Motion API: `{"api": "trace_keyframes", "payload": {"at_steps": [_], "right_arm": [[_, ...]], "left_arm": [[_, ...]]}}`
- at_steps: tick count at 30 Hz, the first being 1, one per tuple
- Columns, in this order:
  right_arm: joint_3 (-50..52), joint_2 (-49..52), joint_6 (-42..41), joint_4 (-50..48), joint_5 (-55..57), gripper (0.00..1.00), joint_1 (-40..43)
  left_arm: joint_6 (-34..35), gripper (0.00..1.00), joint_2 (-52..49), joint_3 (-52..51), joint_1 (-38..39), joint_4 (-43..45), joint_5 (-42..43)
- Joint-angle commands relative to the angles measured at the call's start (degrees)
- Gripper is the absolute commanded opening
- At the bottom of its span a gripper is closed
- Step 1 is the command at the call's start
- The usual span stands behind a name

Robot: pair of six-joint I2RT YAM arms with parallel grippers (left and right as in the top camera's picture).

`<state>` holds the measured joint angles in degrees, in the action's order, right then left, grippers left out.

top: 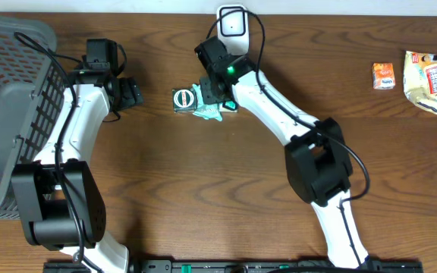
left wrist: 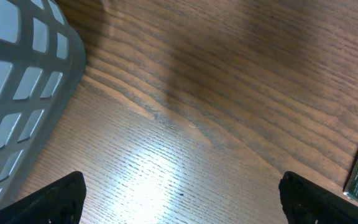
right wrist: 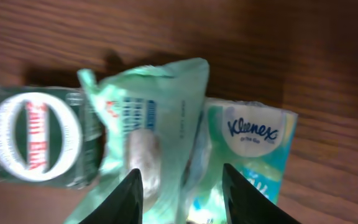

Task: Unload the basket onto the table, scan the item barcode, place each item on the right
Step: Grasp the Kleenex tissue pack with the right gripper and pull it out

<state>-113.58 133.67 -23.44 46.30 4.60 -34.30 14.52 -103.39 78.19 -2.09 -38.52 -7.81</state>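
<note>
Overhead, our right gripper (top: 212, 97) sits on the mint-green packet (top: 208, 113) near the scanner (top: 232, 23). Left wrist: left gripper (left wrist: 182, 205) gapes empty. Right wrist: jaws straddle the seam between the packet and the Kleenex pack, clamped or not we can't tell. Part of each lies between the jaws.

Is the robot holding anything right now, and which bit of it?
Left gripper: nothing, open above the table. Right gripper: fingers straddle the seam between the pale green packet and the Kleenex pack, but a firm hold cannot be told.
</note>
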Motion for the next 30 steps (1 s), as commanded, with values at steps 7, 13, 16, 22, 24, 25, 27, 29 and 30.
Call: {"api": "trace_keyframes", "payload": {"at_steps": [7, 13, 16, 22, 24, 25, 27, 29, 30], "right_arm": [[0.61, 1.51, -1.75, -0.28, 4.68, 0.35, 0.26], [2.05, 2.43, -2.67, 0.5, 8.35, 0.32, 1.07], [2.05, 2.43, -2.69, 2.93, 13.16, 0.26, 1.49], [0.81, 1.64, -5.09, 12.92, 24.13, 0.23, 2.75], [-0.13, 0.9, -7.39, 16.26, 25.29, 0.24, 3.17], [-0.57, 0.33, -7.82, 17.55, 25.24, 0.24, 3.45], [-0.85, -3.06, -7.82, 19.04, 23.02, 0.36, 3.89], [-0.85, -4.57, -7.8, 18.34, 18.67, 0.52, 3.89], [-0.85, -5.05, -7.8, 17.7, 16.15, 0.56, 3.89]], "left_arm": [[-0.76, 0.98, -0.02, -0.33, 0.0, 0.0, -0.31], [-0.76, 0.98, -0.02, -0.33, 0.0, -0.02, -0.31], [-0.76, 0.98, -0.02, -0.33, 0.0, -0.02, -0.31], [-0.76, 0.98, -0.02, -0.33, 0.0, -0.02, -0.31], [-0.76, 0.98, -0.02, -0.33, 0.0, -0.02, -0.31], [-0.76, 0.97, -0.02, -0.33, 0.0, -0.02, -0.31], [-0.76, 0.98, -0.02, -0.33, 0.0, -0.02, -0.31], [-0.76, 0.98, -0.02, -0.33, 0.0, -0.02, -0.31], [-0.76, 0.97, -0.02, -0.33, 0.0, -0.02, -0.31]]}}
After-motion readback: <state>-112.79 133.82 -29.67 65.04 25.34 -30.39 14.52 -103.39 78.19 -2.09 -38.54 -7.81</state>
